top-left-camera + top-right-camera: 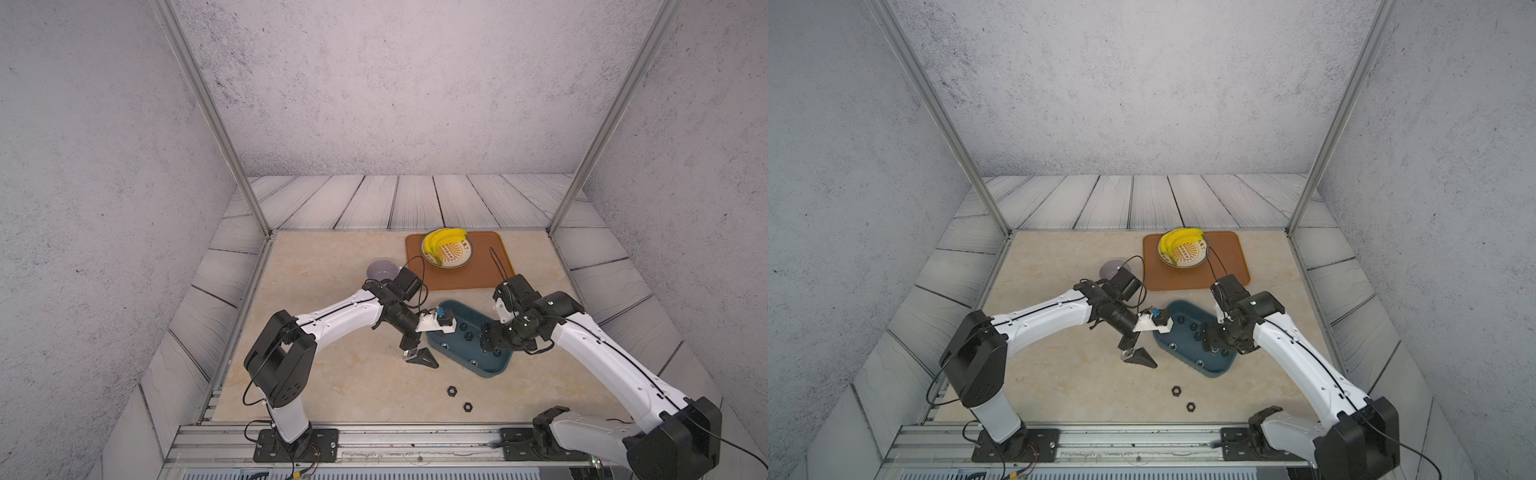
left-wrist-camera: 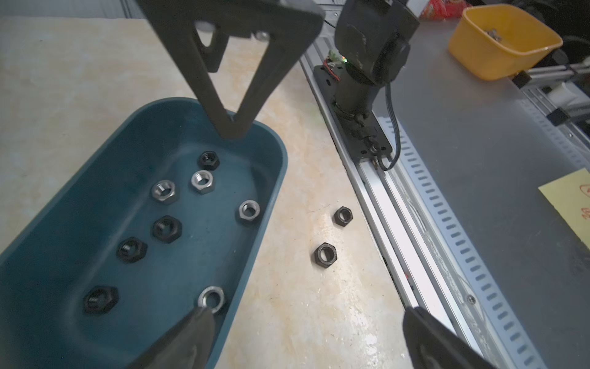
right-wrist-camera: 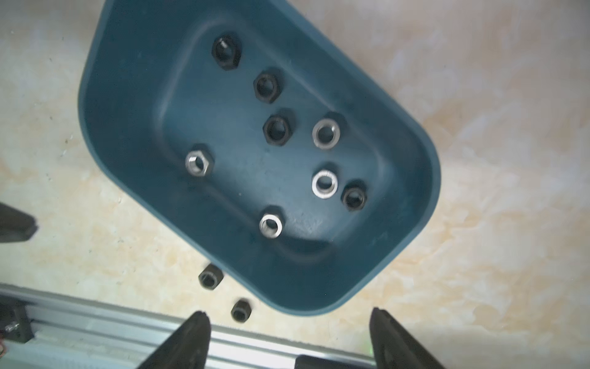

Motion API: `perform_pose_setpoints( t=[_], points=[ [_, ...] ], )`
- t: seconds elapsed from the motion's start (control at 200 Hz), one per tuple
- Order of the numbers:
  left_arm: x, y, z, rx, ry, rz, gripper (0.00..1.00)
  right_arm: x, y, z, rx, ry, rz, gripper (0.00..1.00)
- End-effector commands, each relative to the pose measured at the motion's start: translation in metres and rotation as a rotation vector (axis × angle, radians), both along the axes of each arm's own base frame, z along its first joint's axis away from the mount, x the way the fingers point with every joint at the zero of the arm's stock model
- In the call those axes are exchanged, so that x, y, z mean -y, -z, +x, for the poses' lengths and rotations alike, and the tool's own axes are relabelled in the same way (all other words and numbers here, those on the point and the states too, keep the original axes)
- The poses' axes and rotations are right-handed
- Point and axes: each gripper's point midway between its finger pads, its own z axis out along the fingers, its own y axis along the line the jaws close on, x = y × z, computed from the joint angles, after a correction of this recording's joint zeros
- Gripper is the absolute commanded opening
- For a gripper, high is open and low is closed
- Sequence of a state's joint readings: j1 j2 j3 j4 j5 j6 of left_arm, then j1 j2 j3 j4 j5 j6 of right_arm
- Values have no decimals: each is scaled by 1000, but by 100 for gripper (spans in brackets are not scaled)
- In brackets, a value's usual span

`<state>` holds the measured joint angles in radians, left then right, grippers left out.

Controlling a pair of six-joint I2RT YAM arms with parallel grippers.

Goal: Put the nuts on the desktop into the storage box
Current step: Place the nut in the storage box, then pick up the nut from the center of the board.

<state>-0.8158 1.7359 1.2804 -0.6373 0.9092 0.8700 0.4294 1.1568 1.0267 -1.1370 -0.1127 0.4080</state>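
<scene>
- The left hand (image 2: 306, 322) has its fingers wide apart with nothing between them; it sits at the side of the storage box (image 1: 492, 372); in the left wrist view one finger (image 2: 191, 338) overlaps the box rim beside a silver nut (image 2: 210, 298).
- The right hand (image 3: 289, 314) has its fingers apart and grips nothing; it hangs over the storage box.
- The storage box rests on the desk (image 1: 332, 374), at an angle to the desk edges, between the two arms.
- Eight nuts lie flat on the box floor: four black nuts (image 3: 277, 130) and four silver nuts (image 3: 325, 183).
- Two black nuts lie on the desk outside the box; the first loose nut (image 1: 452, 390) is near the box corner; the second loose nut (image 1: 468, 406) is near it, closer to the front rail (image 1: 415, 432).
- Behind the box: an orange-brown tray (image 1: 490, 274) carrying a plate (image 1: 457, 257) with bananas (image 1: 442, 241); a lilac bowl (image 1: 380, 270) partly hidden by the left arm.
</scene>
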Motion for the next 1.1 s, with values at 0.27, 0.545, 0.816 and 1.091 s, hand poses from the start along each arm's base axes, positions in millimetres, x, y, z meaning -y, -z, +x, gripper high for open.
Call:
perform_pose_setpoints(
  t=[0.27, 0.545, 0.816, 1.091],
  points=[
    [4, 42, -53, 216, 287, 162, 98, -6, -15, -84, -205, 10, 184, 99],
    [22, 63, -57, 281, 274, 203, 94, -13, 9, -112, -269, 90, 293, 99],
    [22, 93, -67, 380, 357, 263, 89, -5, 34, -107, -240, 171, 259, 99],
    [27, 109, -67, 369, 398, 306, 69, 2, 40, -92, -188, 219, 214, 99]
  ],
)
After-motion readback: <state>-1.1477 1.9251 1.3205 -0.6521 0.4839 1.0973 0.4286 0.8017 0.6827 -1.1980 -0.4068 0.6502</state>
